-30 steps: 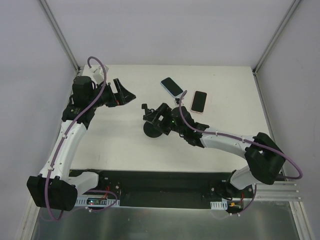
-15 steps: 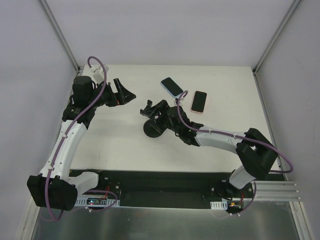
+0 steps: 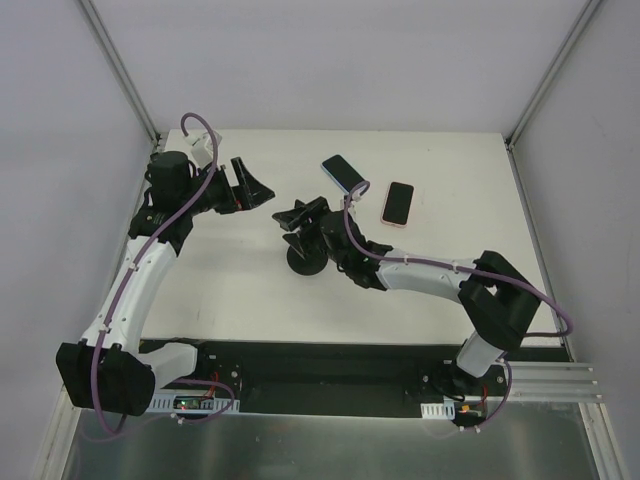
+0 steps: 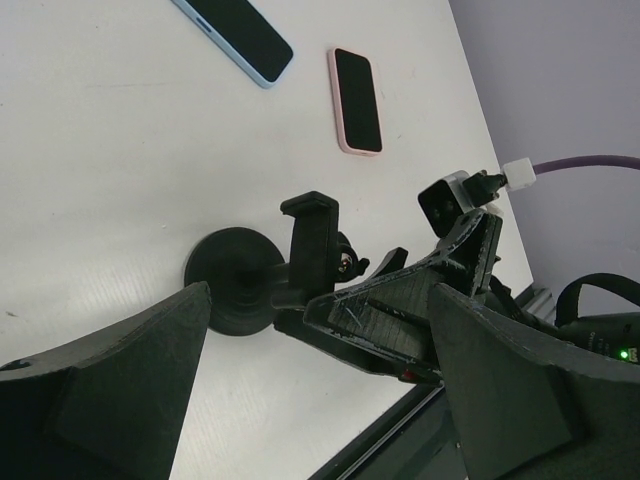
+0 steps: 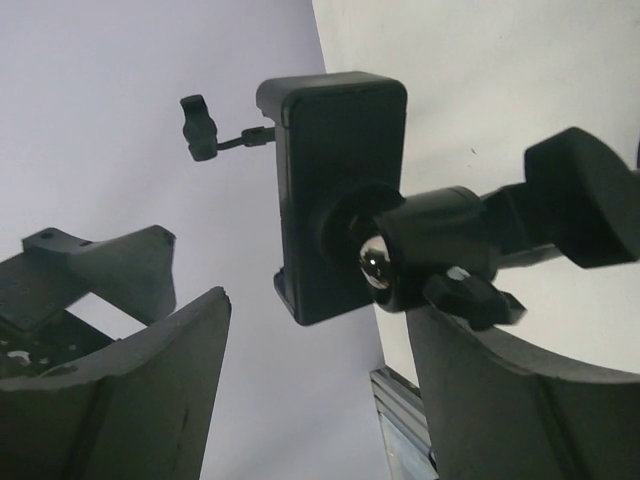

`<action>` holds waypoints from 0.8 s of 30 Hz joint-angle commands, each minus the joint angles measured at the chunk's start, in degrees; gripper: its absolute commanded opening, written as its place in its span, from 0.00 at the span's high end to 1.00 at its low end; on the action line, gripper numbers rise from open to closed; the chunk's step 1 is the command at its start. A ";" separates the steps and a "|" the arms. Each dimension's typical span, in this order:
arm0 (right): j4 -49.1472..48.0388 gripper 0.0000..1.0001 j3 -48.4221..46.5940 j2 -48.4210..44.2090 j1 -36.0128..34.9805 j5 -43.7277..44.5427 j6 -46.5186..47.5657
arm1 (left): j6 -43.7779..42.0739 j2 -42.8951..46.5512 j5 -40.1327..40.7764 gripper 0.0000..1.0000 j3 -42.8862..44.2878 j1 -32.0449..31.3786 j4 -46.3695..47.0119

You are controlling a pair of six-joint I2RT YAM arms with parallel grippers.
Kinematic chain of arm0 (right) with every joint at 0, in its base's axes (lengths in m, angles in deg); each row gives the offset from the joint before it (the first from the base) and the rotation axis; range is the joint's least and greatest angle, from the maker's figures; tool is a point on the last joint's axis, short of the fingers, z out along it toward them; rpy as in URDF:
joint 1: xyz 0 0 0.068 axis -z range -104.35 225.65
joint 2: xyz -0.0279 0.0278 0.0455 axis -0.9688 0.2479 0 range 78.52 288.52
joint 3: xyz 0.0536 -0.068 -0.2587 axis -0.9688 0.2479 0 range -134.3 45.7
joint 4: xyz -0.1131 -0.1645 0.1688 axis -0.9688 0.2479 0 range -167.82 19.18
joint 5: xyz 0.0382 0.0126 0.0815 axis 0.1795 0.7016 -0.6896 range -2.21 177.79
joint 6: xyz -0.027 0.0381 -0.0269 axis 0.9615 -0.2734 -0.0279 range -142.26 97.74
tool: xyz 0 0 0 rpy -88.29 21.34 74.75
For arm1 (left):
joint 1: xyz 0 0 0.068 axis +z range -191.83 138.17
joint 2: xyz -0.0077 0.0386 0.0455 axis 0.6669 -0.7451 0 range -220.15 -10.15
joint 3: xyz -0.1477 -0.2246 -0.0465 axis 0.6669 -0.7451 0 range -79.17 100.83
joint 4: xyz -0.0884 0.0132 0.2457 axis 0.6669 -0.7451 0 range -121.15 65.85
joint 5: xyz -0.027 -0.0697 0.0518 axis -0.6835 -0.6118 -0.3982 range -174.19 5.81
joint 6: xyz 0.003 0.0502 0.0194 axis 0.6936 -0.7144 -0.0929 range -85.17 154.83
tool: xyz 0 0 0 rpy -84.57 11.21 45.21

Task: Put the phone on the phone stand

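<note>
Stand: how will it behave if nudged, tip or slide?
Probably stiff: the stand looks like hard black plastic. Its cradle sits on a ball joint, so a high push may swivel it. The round base likely slides on the smooth table.

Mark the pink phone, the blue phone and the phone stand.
pink phone (image 4: 357,98), left wrist view, middle of its dark screen.
blue phone (image 4: 238,28), left wrist view, on its screen.
phone stand (image 4: 240,268), left wrist view, top of its round base.

left gripper jaws apart, pointing right | right gripper jaws apart, pointing left
</note>
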 commanded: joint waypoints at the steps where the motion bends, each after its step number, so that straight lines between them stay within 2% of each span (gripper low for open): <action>1: -2.05 0.28 -4.33 1.81 -0.77 4.26 -5.84 | 0.28 -0.75 -1.20 0.12 -0.58 -0.31 2.23; 6: 0.93 0.33 -4.77 1.28 -1.91 9.88 -7.95 | 0.28 -0.84 -1.20 0.12 -0.50 -0.31 2.23; 14: 2.97 0.46 -4.95 1.63 -2.00 10.86 -8.57 | 0.37 -0.75 -1.55 0.12 -0.58 -0.31 2.23; 20: 2.97 0.61 -2.66 1.02 -1.74 11.39 -7.61 | 0.28 -0.57 -1.64 0.12 -0.58 -0.40 2.32; 23: 2.09 0.70 -2.48 0.75 -1.47 9.90 -4.46 | 0.19 -0.57 -1.64 0.12 -0.50 -0.40 2.41; 24: 1.83 0.76 -2.31 0.49 -1.47 9.03 -3.13 | 0.11 -0.49 -1.55 0.12 -0.58 -0.40 2.41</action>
